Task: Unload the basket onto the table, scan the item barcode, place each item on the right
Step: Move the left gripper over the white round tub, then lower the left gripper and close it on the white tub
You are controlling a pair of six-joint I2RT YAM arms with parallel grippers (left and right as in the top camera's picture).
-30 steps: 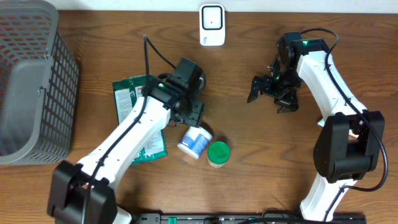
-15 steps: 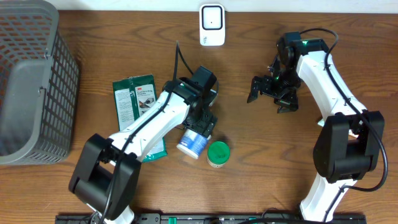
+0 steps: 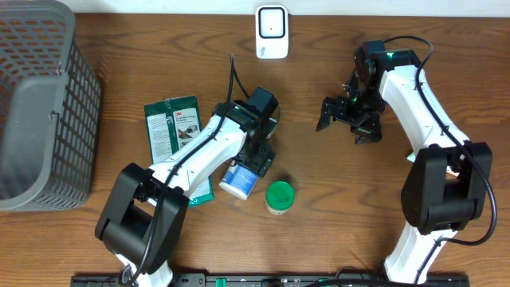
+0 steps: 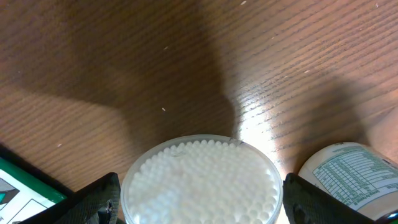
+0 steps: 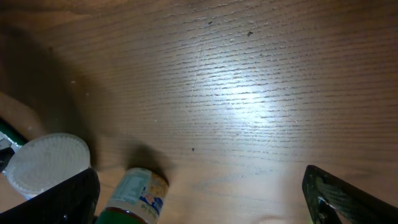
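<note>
item in hand: round tub of cotton swabs (image 3: pixel 237 182), lying on the counter (image 3: pixel 335 215) near centre. it sits just beside a green-lidded bottle (image 3: pixel 279 197) and touches, or nearly touches, the edge of a green packet (image 3: pixel 170 131). i take the tub as the item to scan, since the left gripper (image 4: pixel 198 202) is on it.

left fingers (image 4: pixel 102 199) stand wide, 1 on each side of the tub's round face. a thin gap shows on 1 side, so i cannot say they are pressing yet. right gripper (image 5: pixel 200 186) is wide and empty above bare counter, well apart from the tub.

handling, as judged:
- light; mostly air and swabs, so little squeeze needed.
- thin clear plastic wall, likely to flex or pop its lid if pinched hard.
- smooth and round, so it can roll or squirt out of a 2-point hold.
- swabs inside shift, but weight is too small to matter.

where to hold: across the full width of the body, fingers on opposite sides of the wall and centred, not on the rim edge. keep the printed label free, since the barcode is probably there; i cannot see it from here.

risk: the bottle's label (image 4: pixel 342 177) is close to 1 finger and could get nudged. the scanner (image 3: pixel 272 32) stands at the far edge.
</note>
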